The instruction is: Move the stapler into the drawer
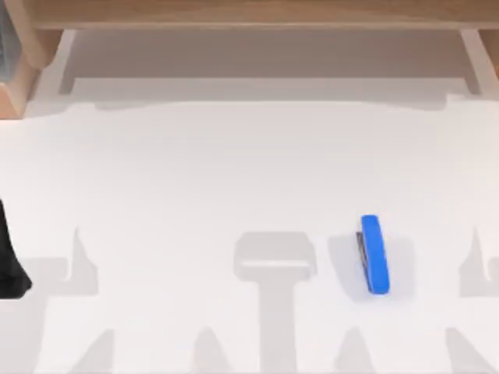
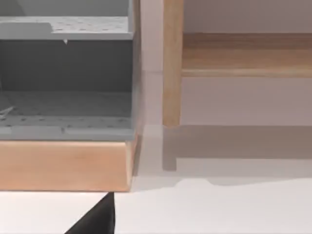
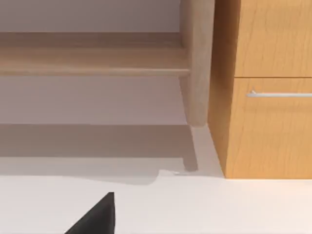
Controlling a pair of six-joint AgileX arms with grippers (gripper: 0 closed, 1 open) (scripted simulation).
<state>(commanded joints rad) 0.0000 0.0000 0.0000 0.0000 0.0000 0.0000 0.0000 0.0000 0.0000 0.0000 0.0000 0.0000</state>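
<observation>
White table point(image 1: 234, 179) takes up most of the top view; wooden shelf unit point(image 1: 249, 15) runs along its far edge. Right wrist view: wood cabinet w/ closed drawer point(image 3: 273, 126), thin metal handle point(image 3: 280, 94) across its front. Left wrist view: grey open compartment point(image 2: 63, 73) above a wood front, next to a wood post point(image 2: 172, 63).

Left arm point(image 1: 9, 257) sits at the table's left edge, near side. Can't tell if either gripper is released or clenched.

Stapler point(image 1: 373, 254) lies on the table, right of centre, near side, long axis running near-to-far, well apart from the left arm, nothing touching it.
</observation>
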